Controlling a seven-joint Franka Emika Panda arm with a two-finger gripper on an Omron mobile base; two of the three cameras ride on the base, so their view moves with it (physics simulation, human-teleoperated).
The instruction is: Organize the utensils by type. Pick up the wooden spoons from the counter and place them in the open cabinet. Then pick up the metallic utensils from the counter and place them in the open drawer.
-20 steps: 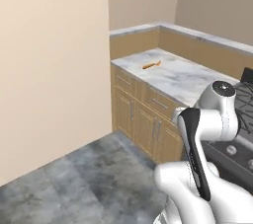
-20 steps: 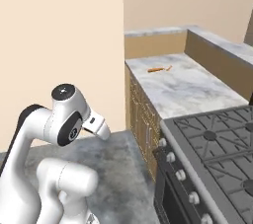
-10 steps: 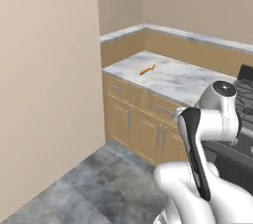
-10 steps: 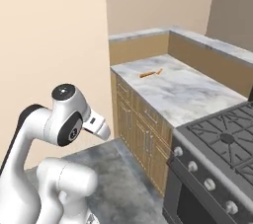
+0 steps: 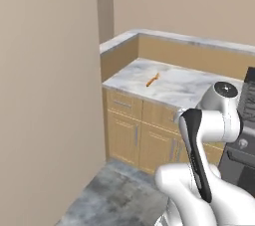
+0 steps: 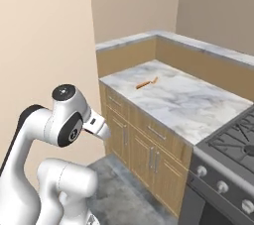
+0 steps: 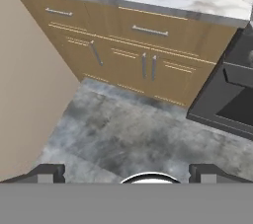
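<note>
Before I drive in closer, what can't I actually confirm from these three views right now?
- The thin orange-brown utensil on the counter: too small in both base views to tell its type.
- Stove: cut off by the frame edge in all views.
- Claw: fingertips wide apart; the bottom edge crops them.

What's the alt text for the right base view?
A small brown utensil lies alone on the marbled counter, over light-wood cabinet fronts. A dark stove adjoins at right; the white arm rises at lower left.
</note>
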